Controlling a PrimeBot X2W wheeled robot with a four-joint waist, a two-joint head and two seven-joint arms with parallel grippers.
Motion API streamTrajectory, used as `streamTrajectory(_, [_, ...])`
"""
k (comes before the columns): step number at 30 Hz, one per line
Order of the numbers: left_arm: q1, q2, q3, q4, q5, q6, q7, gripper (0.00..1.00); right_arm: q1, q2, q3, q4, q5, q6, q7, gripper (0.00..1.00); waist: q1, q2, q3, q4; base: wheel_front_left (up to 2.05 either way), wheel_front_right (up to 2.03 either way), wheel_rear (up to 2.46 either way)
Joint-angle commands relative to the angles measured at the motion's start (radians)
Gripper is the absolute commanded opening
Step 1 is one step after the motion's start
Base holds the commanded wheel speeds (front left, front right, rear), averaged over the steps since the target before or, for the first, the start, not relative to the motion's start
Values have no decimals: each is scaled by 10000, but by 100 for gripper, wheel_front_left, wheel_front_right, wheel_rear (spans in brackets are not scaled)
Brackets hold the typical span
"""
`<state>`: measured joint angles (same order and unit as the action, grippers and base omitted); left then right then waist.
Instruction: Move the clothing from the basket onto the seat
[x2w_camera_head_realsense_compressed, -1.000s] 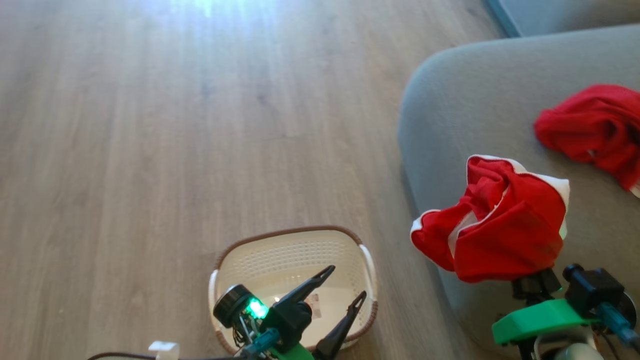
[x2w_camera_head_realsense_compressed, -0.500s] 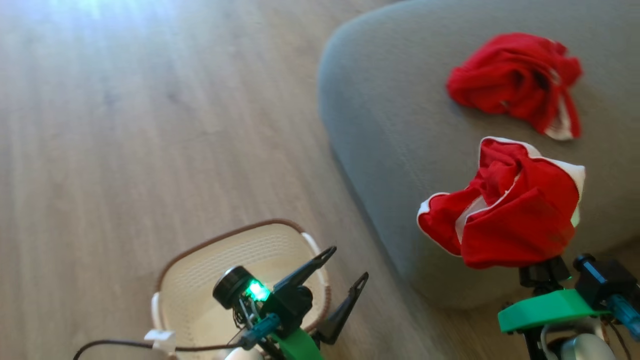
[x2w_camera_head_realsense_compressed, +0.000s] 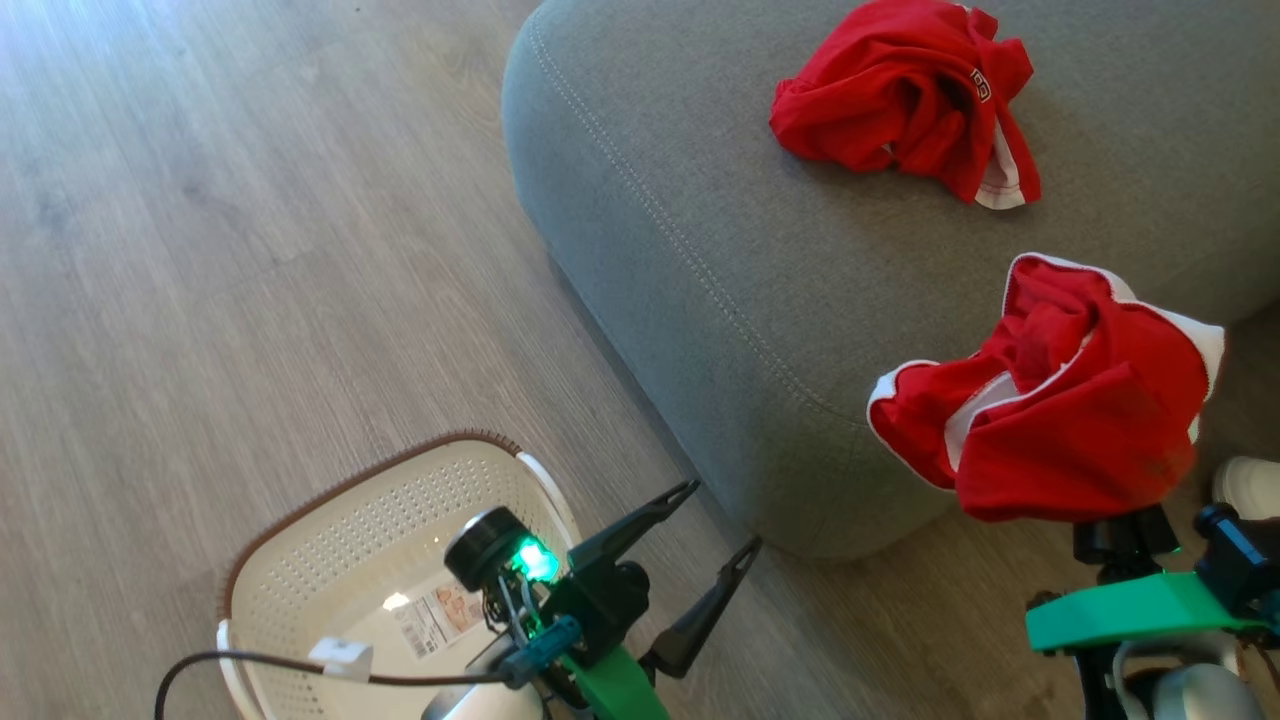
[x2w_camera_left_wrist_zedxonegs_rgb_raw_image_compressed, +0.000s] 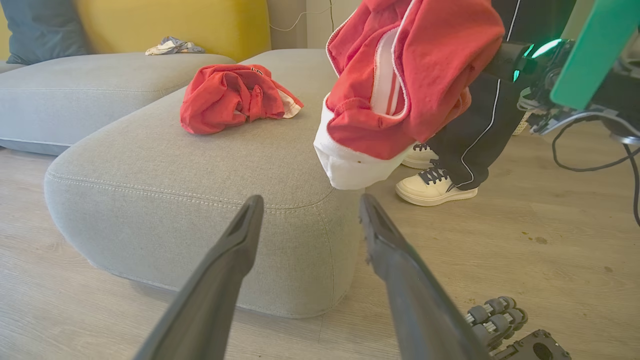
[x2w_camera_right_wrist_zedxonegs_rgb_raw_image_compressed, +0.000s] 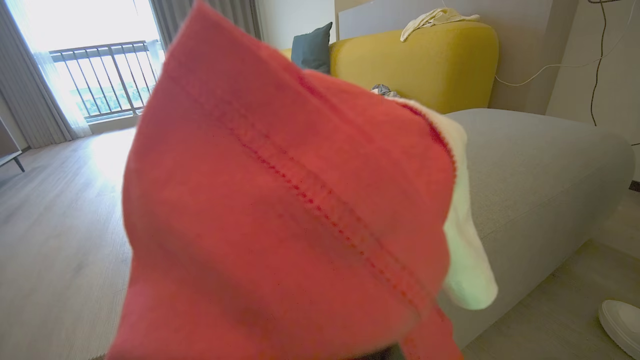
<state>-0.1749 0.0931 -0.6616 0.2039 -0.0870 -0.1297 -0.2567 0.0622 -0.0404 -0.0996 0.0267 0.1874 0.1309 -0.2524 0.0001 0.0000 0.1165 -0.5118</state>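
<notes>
Right end effector (x2w_camera_head_realsense_compressed: 1120, 535) aloft with garment (x2w_camera_head_realsense_compressed: 1060, 420)

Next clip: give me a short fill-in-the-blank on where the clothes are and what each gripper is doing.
1. The basket is ___, its label showing.
2. The all-red garment lies on the ___.
3. The right gripper is ___ on the red-and-white garment.
4. The left gripper is ___ and holds nothing.
Missing words: empty; seat; shut; open.
</notes>
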Motion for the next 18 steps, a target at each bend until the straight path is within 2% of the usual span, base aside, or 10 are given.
streamTrajectory(1, [-436,17,223,-320,-52,-9,-51,100,-317,-99,137,-451,104,-2,-94,0,-1,0,36,-21,0,0,0])
streamTrajectory(10, [-429,119,317,-337,-90,-9,-51,100,-430,-99,22,-586,64,-2,-94,0,-1,0,53,-25,0,0,0])
streamTrajectory(13, [-354,161,410,-374,-32,-9,-51,100,-840,-99,-170,-807,302,-2,-94,0,-1,0,221,-50,0,0,0])
streamTrajectory(18, [-518,444,150,-516,98,-10,-51,100,-1950,-99,-487,-1265,-104,-2,-94,0,-1,0,909,188,0,0,0])
